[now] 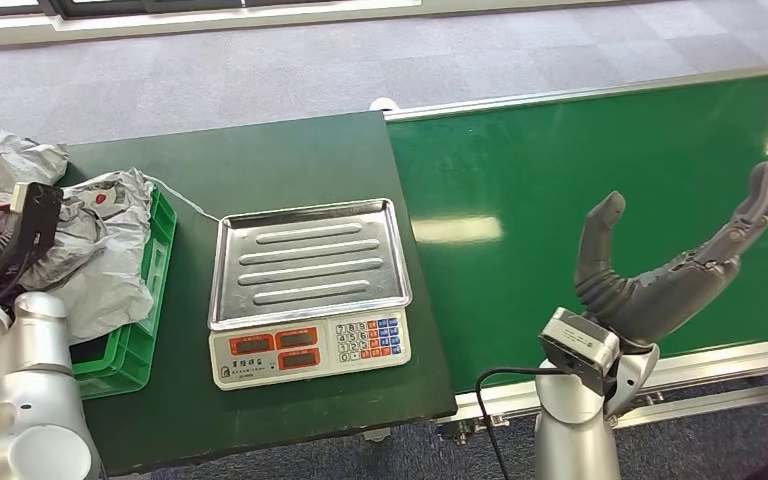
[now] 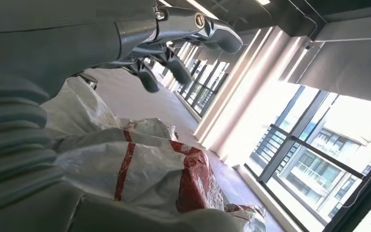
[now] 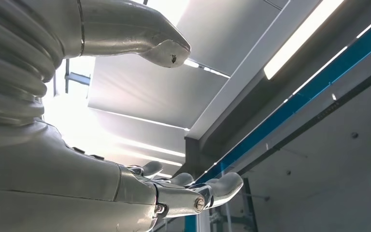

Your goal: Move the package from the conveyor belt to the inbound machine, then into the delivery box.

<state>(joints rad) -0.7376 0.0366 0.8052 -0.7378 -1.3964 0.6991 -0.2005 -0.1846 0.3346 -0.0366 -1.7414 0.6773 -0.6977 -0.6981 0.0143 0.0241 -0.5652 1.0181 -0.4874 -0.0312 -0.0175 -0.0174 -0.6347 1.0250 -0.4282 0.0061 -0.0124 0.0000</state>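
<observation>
Conveyor belt (image 1: 600, 160), 3 o'clock: bare | scale (image 1: 308, 290), centre: tray bare | green crate (image 1: 145, 330), 9 o'clock: holds grey packages (image 1: 100, 250), deposit judged done | right hand (image 1: 680, 265): fingers wide, nothing held | left hand (image 2: 174, 43): spread above packages.

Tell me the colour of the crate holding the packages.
Green; the crate shows best in the head view.

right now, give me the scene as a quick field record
conveyor belt: green, no package on the visible stretch
scale: on the dark table, metal tray bare
green crate: beside the scale, holds crumpled white and red bags
right hand: raised over the belt, fingers spread, holds nothing
left hand: above the bags, holds nothing
</observation>
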